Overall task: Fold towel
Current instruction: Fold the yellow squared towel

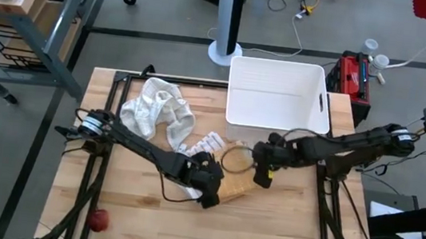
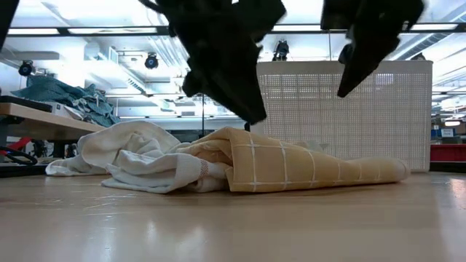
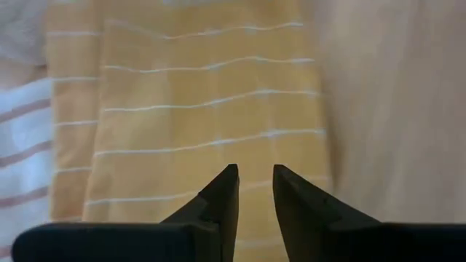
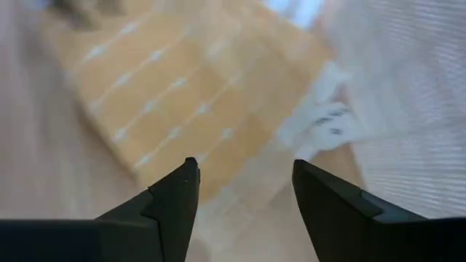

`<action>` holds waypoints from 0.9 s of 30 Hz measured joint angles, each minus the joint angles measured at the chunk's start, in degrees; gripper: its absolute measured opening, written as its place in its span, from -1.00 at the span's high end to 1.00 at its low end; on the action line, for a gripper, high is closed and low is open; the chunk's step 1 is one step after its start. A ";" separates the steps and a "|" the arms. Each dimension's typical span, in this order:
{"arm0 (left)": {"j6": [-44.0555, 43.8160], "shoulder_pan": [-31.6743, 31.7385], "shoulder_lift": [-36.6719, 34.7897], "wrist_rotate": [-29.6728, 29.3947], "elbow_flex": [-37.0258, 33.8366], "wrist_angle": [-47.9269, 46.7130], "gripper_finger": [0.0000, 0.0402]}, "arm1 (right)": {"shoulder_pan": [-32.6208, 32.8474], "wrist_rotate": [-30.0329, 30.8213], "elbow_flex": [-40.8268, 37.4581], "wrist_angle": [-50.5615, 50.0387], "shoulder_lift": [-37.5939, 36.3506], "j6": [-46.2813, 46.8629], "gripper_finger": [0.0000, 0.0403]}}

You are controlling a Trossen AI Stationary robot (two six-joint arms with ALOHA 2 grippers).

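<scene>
The yellow checked towel point(image 1: 236, 185) lies bunched near the middle of the wooden table point(image 1: 288, 233), just right of a striped white cloth point(image 1: 204, 143) and with a crumpled white towel point(image 1: 157, 112) farther left. The left gripper point(image 1: 209, 190) hangs over its near-left end, fingers point(image 3: 222, 196) drawn to a narrow gap with no cloth between them. The right gripper point(image 1: 263, 172) hovers at the far-right end with its fingers point(image 4: 178, 193) wide apart, in front of the white bin point(image 1: 276, 94). I'd worry the left fingers close too high and miss the fabric, or snag the striped cloth too, so the fold drags both.
</scene>
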 joint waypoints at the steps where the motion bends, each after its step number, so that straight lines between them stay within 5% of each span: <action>1: -0.81 0.00 0.72 -0.85 0.00 0.28 0.62 | 1.31 0.36 -0.13 0.35 0.01 -0.07 -0.04; 11: -2.10 -0.11 6.03 -1.44 0.02 2.73 0.63 | 9.54 11.90 -6.12 8.97 8.60 1.96 0.20; 20: -2.22 -1.56 6.16 0.47 0.09 6.69 0.63 | 10.05 8.92 -7.03 12.80 20.23 3.99 0.53; 27: -6.15 -4.12 3.91 -1.21 0.09 4.33 0.63 | 14.07 3.95 -6.72 13.25 22.32 5.94 0.80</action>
